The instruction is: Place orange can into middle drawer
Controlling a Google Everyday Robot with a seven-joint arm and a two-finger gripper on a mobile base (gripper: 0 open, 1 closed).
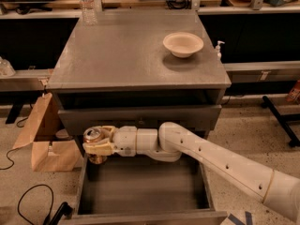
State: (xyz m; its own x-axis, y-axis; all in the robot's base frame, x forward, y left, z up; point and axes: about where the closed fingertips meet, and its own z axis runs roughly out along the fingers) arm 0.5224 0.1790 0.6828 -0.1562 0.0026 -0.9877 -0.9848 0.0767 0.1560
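From the camera view: holds the orange can (94, 135) clenched in the pincer (95, 147), over the left wall of the open middle drawer (140, 187), apparently not fully inside. Could clip that wall on release and topple out toward the cardboard box (47, 149). Leaves little headroom under the knobbed drawer front (140, 118) just above. Otherwise unobstructed: 1 bowl (183, 44) and 1 bottle (86, 7) up on the desk (122, 60), well apart.

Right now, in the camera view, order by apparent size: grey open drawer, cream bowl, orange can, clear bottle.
1. Wide grey middle drawer.
2. Round cream bowl.
3. Clear plastic bottle and small orange can, in the gripper's jaws at the drawer's back-left corner: too alike to rank.
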